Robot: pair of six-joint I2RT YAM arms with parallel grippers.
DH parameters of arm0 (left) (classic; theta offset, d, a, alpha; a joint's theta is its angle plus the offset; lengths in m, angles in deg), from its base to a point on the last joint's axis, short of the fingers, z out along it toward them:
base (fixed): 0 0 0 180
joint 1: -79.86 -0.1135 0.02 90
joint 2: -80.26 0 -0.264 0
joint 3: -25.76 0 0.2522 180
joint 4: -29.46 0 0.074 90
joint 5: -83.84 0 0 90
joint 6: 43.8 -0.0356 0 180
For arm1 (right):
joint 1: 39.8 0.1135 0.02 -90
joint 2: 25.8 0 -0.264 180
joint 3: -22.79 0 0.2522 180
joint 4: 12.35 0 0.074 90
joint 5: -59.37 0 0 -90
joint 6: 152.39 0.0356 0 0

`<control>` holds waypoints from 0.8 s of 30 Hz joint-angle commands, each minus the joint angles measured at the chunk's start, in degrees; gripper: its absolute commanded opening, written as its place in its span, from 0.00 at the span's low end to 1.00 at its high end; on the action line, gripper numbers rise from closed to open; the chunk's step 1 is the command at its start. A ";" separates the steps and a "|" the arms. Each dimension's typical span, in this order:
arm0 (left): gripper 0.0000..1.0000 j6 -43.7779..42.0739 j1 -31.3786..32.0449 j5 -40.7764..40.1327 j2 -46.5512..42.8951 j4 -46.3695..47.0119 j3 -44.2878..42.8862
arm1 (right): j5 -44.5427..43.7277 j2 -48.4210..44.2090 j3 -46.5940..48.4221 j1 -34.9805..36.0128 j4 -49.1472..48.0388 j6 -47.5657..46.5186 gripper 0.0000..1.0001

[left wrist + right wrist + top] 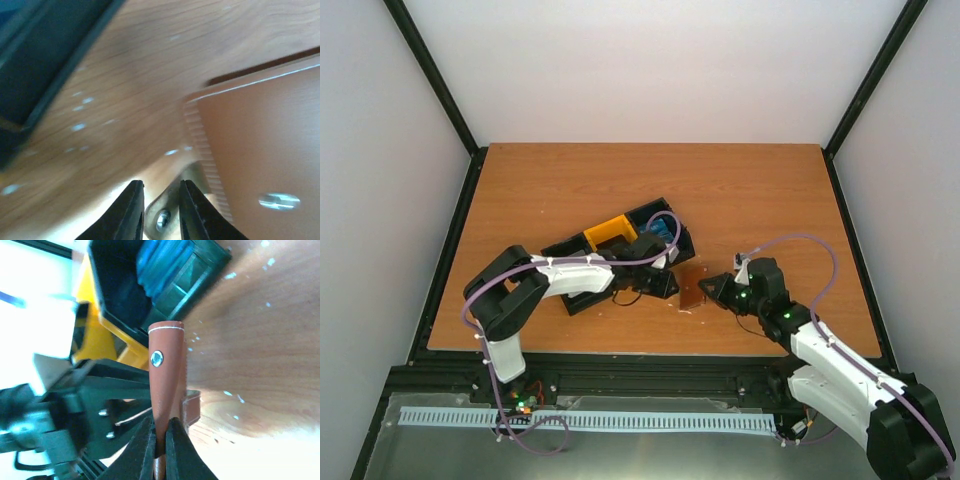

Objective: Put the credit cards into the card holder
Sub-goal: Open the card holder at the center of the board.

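Observation:
The brown card holder [691,288] is held up off the table between my two grippers. My right gripper [713,290] is shut on its edge; the right wrist view shows the fingers [145,445] pinching the folded holder [167,370], snap stud facing the camera. My left gripper [670,283] sits right beside the holder's other side. In the left wrist view its fingertips [134,210] stand slightly apart, with a snap tab [162,219] seen in the gap and the holder's flat side [260,150] to the right. Blue credit cards [660,228] lie in the tray, also seen in the right wrist view [160,265].
A black three-compartment tray [560,247] with a yellow middle section [610,232] lies just behind the left gripper, close to the holder. Its dark wall fills the upper left of the left wrist view [45,55]. Black frame rails border the table.

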 commanded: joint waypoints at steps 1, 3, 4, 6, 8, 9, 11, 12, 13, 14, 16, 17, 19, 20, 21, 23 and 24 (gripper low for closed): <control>0.23 0.17 -0.96 -6.53 0.59 -7.43 1.28 | -1.01 -1.05 3.58 0.41 0.43 -2.88 0.03; 0.27 -0.23 -1.01 -4.89 -0.81 -6.19 1.75 | -0.90 -0.59 3.59 0.41 0.37 -2.96 0.03; 0.30 -0.32 -1.03 -3.91 -1.66 -5.22 2.16 | -0.83 -0.43 3.55 0.41 0.20 -2.97 0.03; 0.35 -0.36 -0.98 -1.78 -3.22 -3.63 2.92 | -0.67 -0.02 3.58 0.41 0.01 -3.12 0.03; 0.36 -0.11 -1.04 -0.41 -4.10 -1.73 2.95 | -0.34 0.57 3.74 0.41 -0.24 -3.29 0.03; 0.36 -0.04 -0.99 -0.03 -4.27 -1.57 2.75 | -0.04 0.98 3.89 0.41 -0.33 -3.55 0.03; 0.38 0.20 -1.04 -0.09 -4.64 -1.65 2.44 | 0.57 1.73 3.98 0.40 -0.53 -3.86 0.03; 0.38 0.37 -1.04 -0.36 -5.04 -1.67 2.41 | 1.05 1.95 4.04 0.38 -0.88 -3.96 0.03; 0.39 0.80 -1.04 -0.93 -5.59 -1.77 2.57 | 1.72 2.09 4.03 0.40 -1.38 -4.06 0.03; 0.41 1.32 -1.16 -1.39 -6.45 -1.80 2.91 | 2.51 2.09 4.03 0.41 -1.96 -4.11 0.03; 0.44 3.11 -1.85 -1.68 -8.73 -1.41 4.54 | 4.43 1.88 4.14 0.38 -3.27 -4.04 0.03; 0.46 3.89 -2.44 -1.05 -10.04 -0.56 5.77 | 5.30 1.70 4.19 0.34 -4.39 -3.77 0.03; 0.47 5.27 -3.58 0.91 -12.58 0.75 8.28 | 6.96 1.42 4.86 0.41 -5.56 -3.48 0.03; 0.47 5.80 -4.06 1.78 -13.85 1.34 9.40 | 7.41 1.27 5.27 0.36 -5.73 -3.43 0.03; 0.47 6.13 -4.44 2.65 -14.93 1.74 10.29 | 7.79 1.17 5.75 0.36 -5.75 -3.21 0.03; 0.50 6.42 -5.09 5.00 -17.84 3.03 11.79 | 8.59 1.02 6.81 0.32 -5.84 -3.02 0.03; 0.51 6.57 -5.40 6.07 -19.08 3.67 12.61 | 8.92 1.11 7.25 0.32 -5.97 -2.79 0.03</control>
